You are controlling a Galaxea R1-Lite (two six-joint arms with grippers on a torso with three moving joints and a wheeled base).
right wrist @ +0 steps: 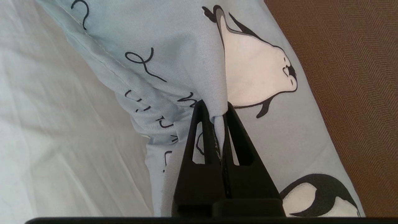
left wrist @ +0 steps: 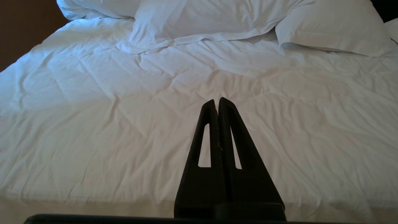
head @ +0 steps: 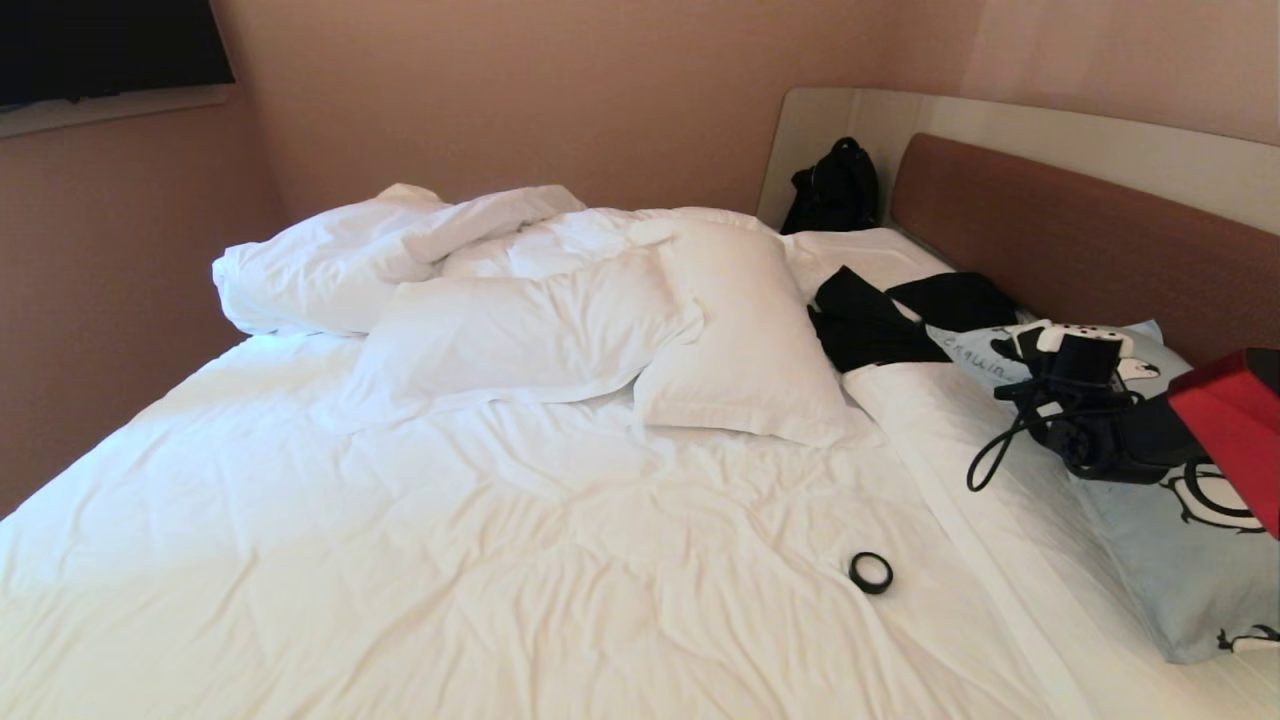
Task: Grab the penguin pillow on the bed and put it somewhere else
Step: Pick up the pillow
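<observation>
Clutter is spread over the bed: a rumpled white duvet is heaped at the far side, two plain white pillows are laid in front of it, and a small black ring is seen on the sheet near the middle. Black clothing is draped just beside the far end of the penguin pillow, and a black bag is propped in the corner by the brown headboard. A red object, which cannot be identified from this angle, is seen at the right edge, partly over the pillow. The penguin pillow is found at the right side of the bed, against the headboard, with its long axis run along the headboard and its printed face turned upward; its lettered edge is directed toward the middle of the mattress. The right gripper is closed on a pinched fold of the pillow's pale blue fabric beside a penguin figure, the cloth being drawn up into a ridge between the jaws. The left gripper is held over bare white sheet, well apart from the pillow, its fingers pressed together with nothing between them.
</observation>
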